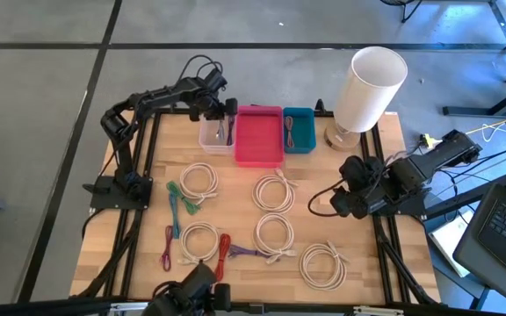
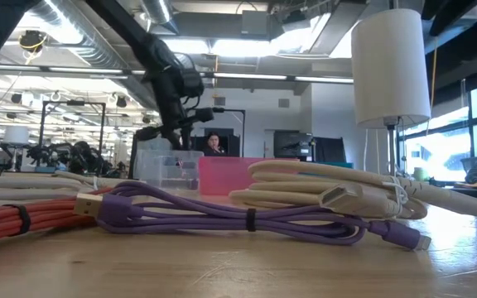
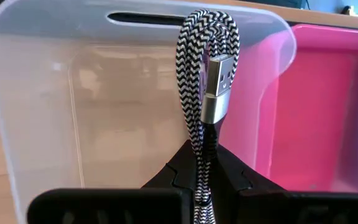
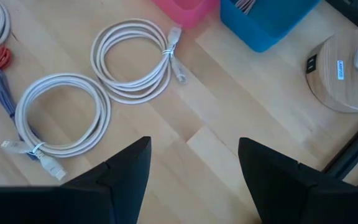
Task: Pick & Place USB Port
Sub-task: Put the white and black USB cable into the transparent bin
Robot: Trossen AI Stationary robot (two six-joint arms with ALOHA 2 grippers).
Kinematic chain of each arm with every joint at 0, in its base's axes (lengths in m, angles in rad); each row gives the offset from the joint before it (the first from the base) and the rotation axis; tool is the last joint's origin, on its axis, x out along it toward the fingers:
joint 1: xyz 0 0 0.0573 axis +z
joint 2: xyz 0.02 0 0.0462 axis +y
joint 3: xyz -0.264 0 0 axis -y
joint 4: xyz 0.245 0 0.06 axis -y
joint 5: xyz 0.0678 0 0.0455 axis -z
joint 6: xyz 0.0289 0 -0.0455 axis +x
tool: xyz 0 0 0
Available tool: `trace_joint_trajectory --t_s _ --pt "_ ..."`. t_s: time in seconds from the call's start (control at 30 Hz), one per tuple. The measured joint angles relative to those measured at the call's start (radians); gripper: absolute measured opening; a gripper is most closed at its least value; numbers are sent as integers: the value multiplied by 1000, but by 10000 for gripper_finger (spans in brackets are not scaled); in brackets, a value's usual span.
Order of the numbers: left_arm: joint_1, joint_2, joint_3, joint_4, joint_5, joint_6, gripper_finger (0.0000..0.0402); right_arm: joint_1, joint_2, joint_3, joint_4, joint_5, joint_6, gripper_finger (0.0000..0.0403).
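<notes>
High view shows a wooden bench (image 1: 235, 189) strewn with coiled cables, the left claw (image 3: 201, 180) clamping a braided USB cable (image 3: 205, 81) over the clear bin (image 3: 73, 118), the right claw (image 4: 194, 165) gaping empty.

You can't see where the braided cable (image 3: 199, 81) ends: its lower run drops in front of the left gripper (image 3: 199, 177) and off the frame. The clear bin's (image 3: 36, 112) floor stays blurred. In the high view, its contents are too small to identify.
</notes>
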Motion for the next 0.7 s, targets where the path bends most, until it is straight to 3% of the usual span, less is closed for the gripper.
trace_joint_trajectory --t_s 0.3,0.7 --pt "-8 0 -105 132 15 -19 14 0 0 0 0 0 2 245" --pt "-41 40 -118 162 7 22 17 0 0 0 0 0 31 245"
